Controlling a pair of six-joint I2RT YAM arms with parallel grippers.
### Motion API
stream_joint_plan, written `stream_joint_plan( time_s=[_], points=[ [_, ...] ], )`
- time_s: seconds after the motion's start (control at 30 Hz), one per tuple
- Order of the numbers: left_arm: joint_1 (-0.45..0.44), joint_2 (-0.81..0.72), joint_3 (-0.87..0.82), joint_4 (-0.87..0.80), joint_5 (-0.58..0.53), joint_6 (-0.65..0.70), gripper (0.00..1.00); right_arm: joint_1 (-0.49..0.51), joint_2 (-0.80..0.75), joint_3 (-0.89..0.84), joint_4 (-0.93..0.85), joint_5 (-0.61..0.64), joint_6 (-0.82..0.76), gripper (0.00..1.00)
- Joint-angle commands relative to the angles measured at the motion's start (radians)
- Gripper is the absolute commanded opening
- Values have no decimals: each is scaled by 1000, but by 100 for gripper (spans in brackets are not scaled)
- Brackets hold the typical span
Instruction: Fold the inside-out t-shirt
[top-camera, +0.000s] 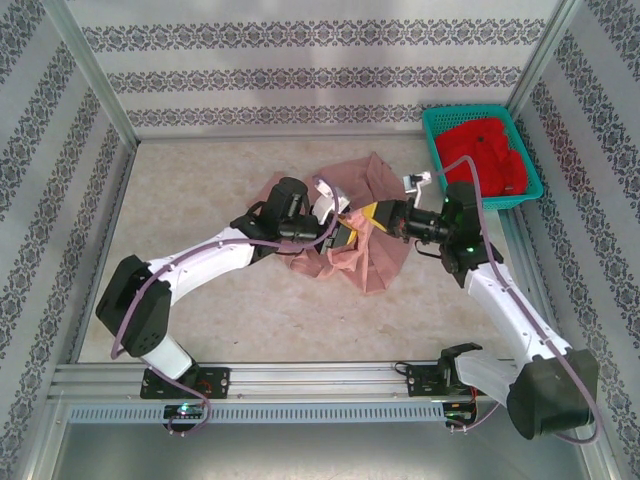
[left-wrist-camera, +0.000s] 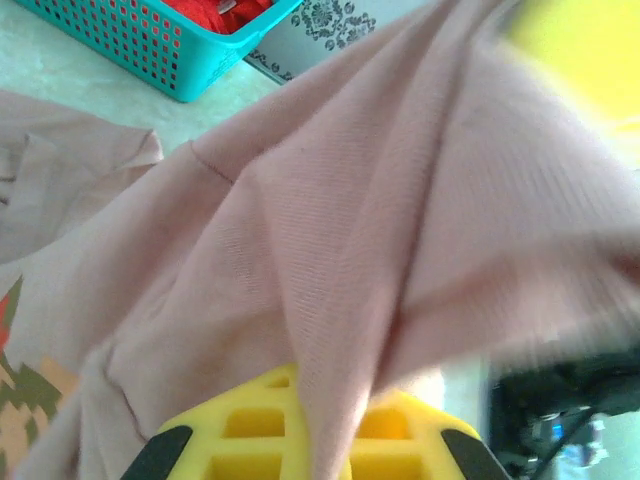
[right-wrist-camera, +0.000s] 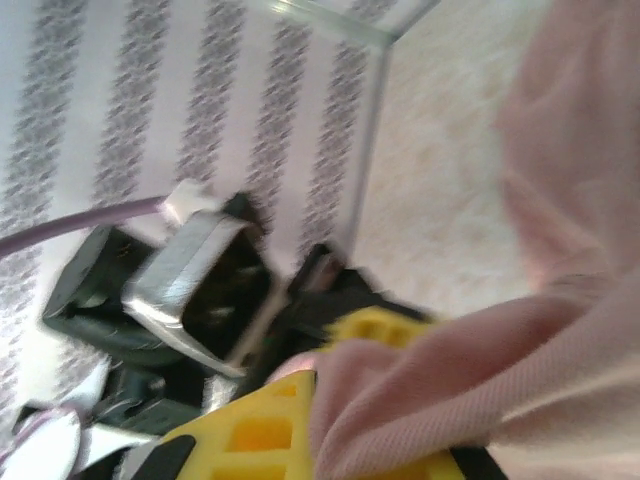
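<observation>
The inside-out t-shirt (top-camera: 368, 178) is a dusty pink heap in the middle of the table, bunched and partly lifted between my two grippers. My left gripper (top-camera: 346, 234) meets it from the left. In the left wrist view its yellow fingers (left-wrist-camera: 240, 430) are shut on a ridge of the pink cloth (left-wrist-camera: 380, 200), and a coloured print (left-wrist-camera: 18, 385) shows at the left edge. My right gripper (top-camera: 377, 214) comes in from the right, very close to the left one. Its yellow fingers (right-wrist-camera: 250, 435) are closed on a fold of the shirt (right-wrist-camera: 520, 370).
A teal basket (top-camera: 432, 130) holding a bright red garment (top-camera: 485, 150) stands at the back right, close to the right arm. Patterned walls enclose the table on three sides. A metal rail (top-camera: 300, 380) runs along the near edge.
</observation>
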Motion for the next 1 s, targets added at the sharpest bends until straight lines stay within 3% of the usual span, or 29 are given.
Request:
stream_joint_plan(
  time_s=[0.0,0.1,0.27,0.4,0.5,0.7,0.8,0.97],
  points=[
    [23,-83,-34,32,35,-303,0,41,-63,103,-397,281,-338,25],
    [26,-114,-64,7,35,-467,0,182,-134,93,-442,485,-480,38],
    [26,-164,-114,53,16,-593,0,397,-190,-3,-352,645,-586,46],
    [27,-186,-130,102,42,-617,0,476,-111,8,-316,719,-643,48],
    [28,-203,-139,96,51,-606,0,477,-41,48,-329,728,-694,38],
    [59,-236,-176,106,46,-616,0,459,-70,11,-310,715,-705,2],
    [72,-235,-189,147,77,-631,0,428,-88,-13,-297,692,-685,0],
    [88,-232,-204,192,116,-635,0,356,-120,-54,-215,513,-645,0]
  ],
)
